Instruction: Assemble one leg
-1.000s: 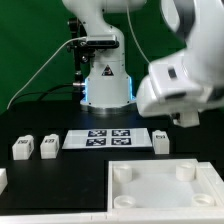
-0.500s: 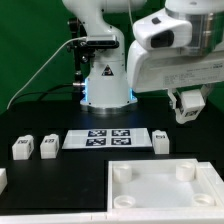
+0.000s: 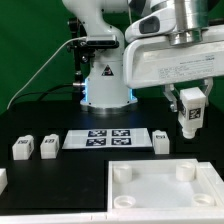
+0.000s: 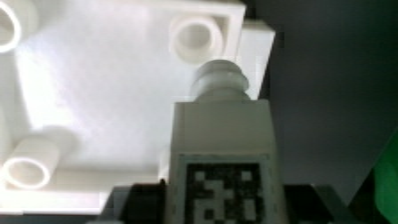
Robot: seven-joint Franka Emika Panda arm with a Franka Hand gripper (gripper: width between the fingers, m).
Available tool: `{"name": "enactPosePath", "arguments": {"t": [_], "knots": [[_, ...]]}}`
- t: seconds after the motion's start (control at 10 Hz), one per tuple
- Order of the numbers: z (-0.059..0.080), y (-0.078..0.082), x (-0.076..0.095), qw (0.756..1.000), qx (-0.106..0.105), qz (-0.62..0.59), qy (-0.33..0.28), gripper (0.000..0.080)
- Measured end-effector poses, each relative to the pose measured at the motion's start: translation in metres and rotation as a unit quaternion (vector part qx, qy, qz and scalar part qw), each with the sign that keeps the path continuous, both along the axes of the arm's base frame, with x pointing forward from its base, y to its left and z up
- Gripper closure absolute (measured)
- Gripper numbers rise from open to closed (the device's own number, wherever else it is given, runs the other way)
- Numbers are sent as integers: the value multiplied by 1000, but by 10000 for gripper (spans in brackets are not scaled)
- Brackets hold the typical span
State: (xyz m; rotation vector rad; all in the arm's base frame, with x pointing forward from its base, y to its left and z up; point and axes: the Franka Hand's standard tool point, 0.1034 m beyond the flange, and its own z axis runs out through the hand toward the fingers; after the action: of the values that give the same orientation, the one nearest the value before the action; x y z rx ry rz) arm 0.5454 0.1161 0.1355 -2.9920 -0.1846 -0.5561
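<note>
My gripper (image 3: 190, 103) is shut on a leg (image 3: 190, 119), a small white block with a black-and-white marker. It hangs upright in the air over the far right part of the large white square base (image 3: 150, 190). In the wrist view the leg (image 4: 228, 120) runs out from the gripper (image 4: 228, 205), its round peg end pointing at the base (image 4: 107, 90) near a corner socket (image 4: 191, 37). Three more legs lie on the black table: two at the exterior view's left (image 3: 22, 148) (image 3: 47, 146) and one by the marker board's right end (image 3: 160, 140).
The marker board (image 3: 108, 137) lies flat behind the base. The robot's pedestal (image 3: 105, 85) stands at the back. Another socket of the base (image 4: 25, 172) shows in the wrist view. A white piece pokes in at the left edge (image 3: 3, 180).
The arm has swung up and toward the camera. The gripper with the leg has turned from tilted to upright and moved slightly up over the base's far right.
</note>
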Motion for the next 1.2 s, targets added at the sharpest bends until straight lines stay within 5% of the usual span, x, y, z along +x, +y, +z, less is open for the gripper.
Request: {"name": "enactPosePath", "arguments": {"t": [0.2, 0.3, 0.6, 0.7, 0.9, 1.0, 1.2], "knots": [[11, 12, 41, 993, 26, -7, -117, 509], [5, 21, 40, 991, 23, 1, -133, 509], [1, 18, 39, 992, 12, 10, -126, 509], [-8, 15, 38, 994, -6, 32, -107, 509], [-3, 2, 68, 994, -36, 61, -86, 508], [-12, -4, 78, 993, -41, 65, -86, 508], [-23, 6, 73, 992, -40, 71, -99, 508]]}}
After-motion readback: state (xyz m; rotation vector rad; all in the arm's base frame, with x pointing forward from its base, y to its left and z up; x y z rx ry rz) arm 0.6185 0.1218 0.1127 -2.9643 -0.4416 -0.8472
